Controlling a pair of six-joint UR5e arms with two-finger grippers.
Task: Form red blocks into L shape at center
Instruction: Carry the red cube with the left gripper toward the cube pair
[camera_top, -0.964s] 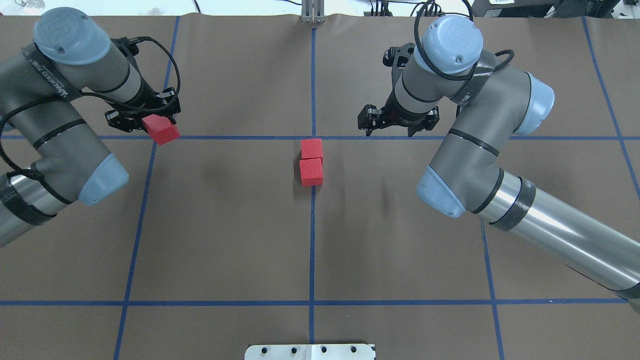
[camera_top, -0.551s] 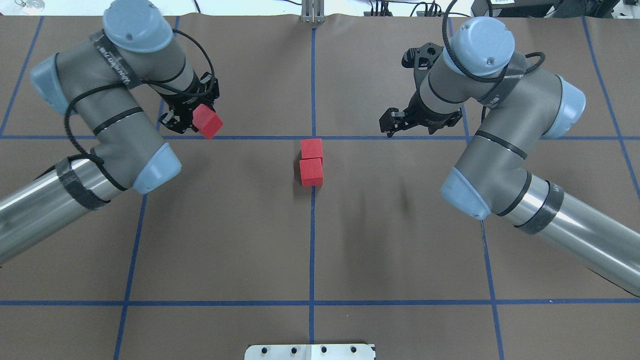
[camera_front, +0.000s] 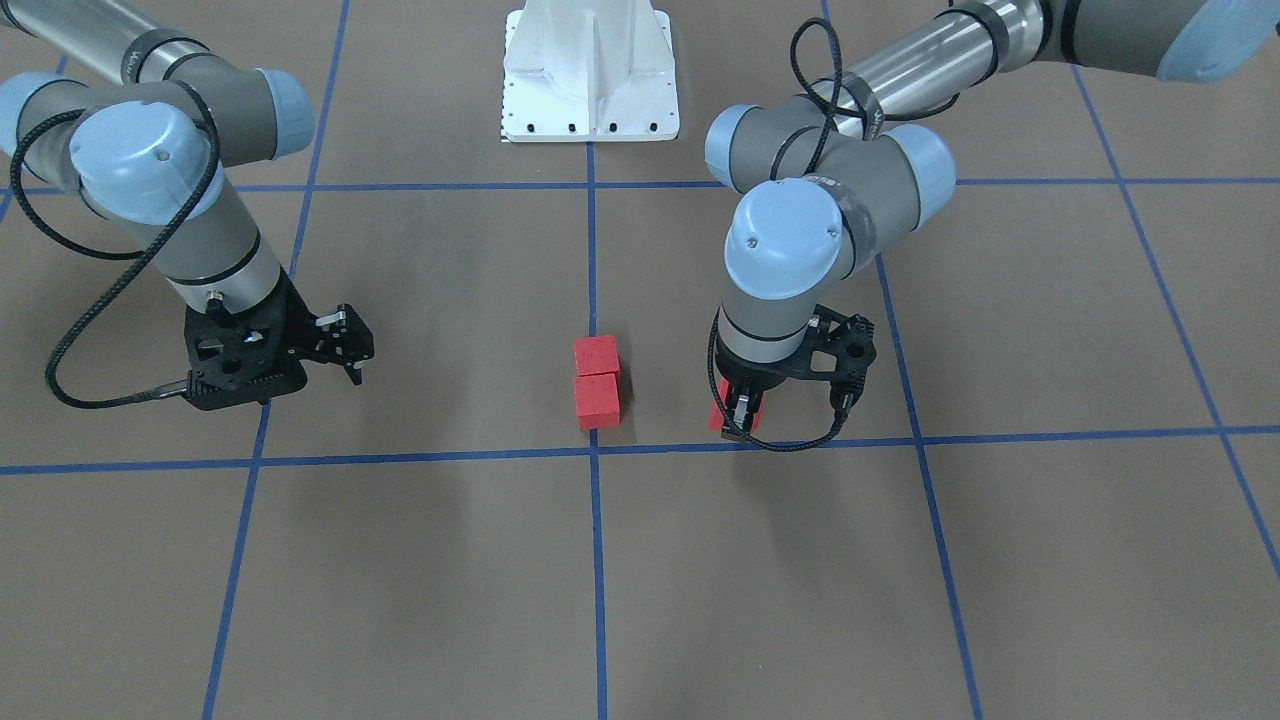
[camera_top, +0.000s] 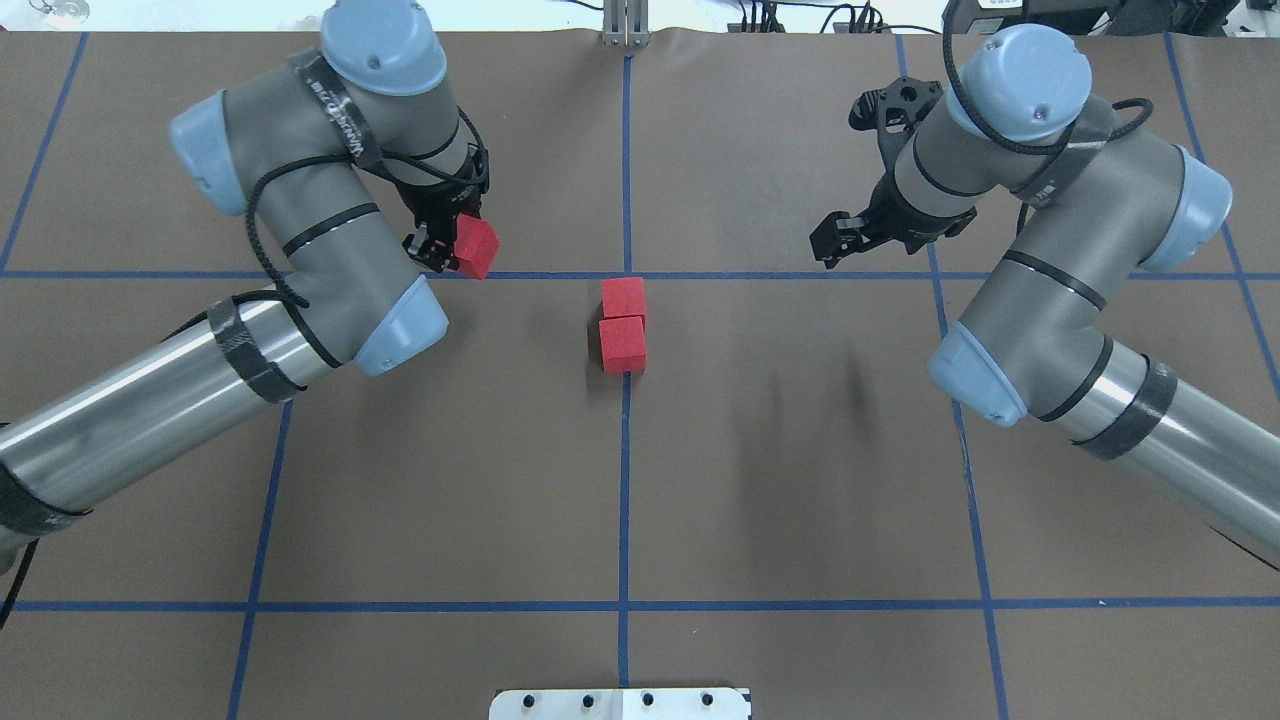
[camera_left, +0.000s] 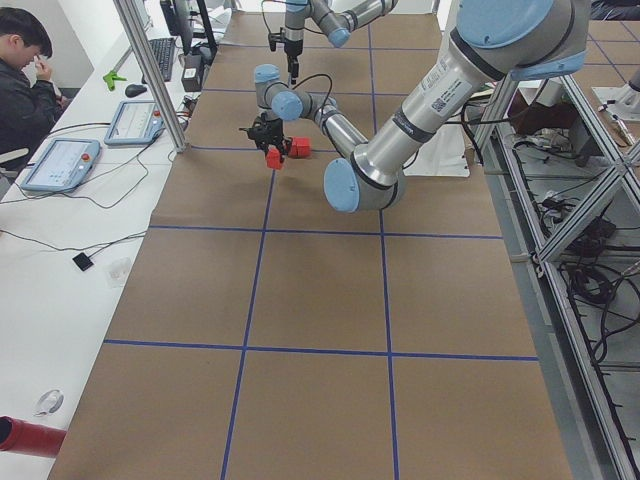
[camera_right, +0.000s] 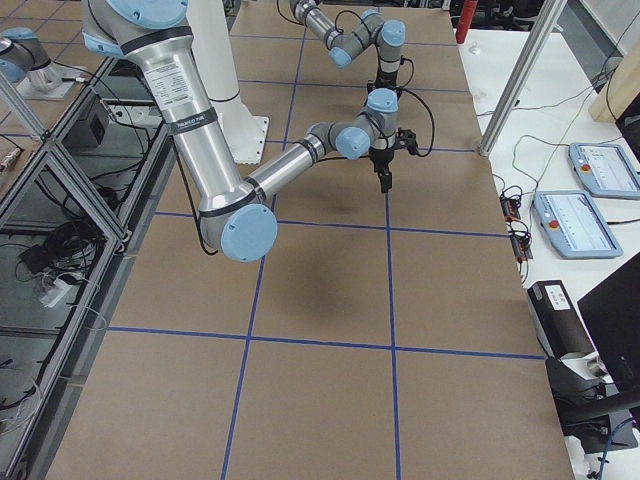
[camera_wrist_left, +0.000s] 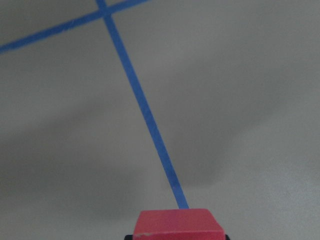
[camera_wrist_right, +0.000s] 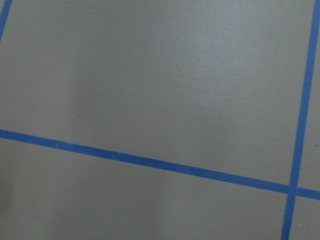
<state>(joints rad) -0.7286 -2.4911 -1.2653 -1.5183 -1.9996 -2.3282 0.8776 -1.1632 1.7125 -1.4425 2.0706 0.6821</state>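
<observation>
Two red blocks (camera_top: 623, 298) (camera_top: 622, 344) lie touching in a short column on the vertical blue line, just on my side of the center (camera_top: 626, 275) crossing. The front view shows the same pair (camera_front: 596, 355) (camera_front: 597, 400). A third red block (camera_top: 476, 246) hangs above the brown surface, left of that pair, with my left gripper (camera_top: 455, 245) shut on it. In the left wrist view this block (camera_wrist_left: 179, 227) fills the bottom edge over a blue line. My right gripper (camera_top: 832, 245) hovers open and empty, right of the pair; its wrist view shows only paper and tape.
The robot's white base plate (camera_top: 620, 703) sits at the near edge. A metal post (camera_top: 625, 25) stands at the far edge. A person (camera_left: 25, 70) sits at a side bench with tablets (camera_left: 60, 163). Blue tape lines grid the brown paper.
My left arm has swung right toward the center, carrying its red block. My right arm has drawn back to the right, away from the pair. The two lying blocks have not moved.
</observation>
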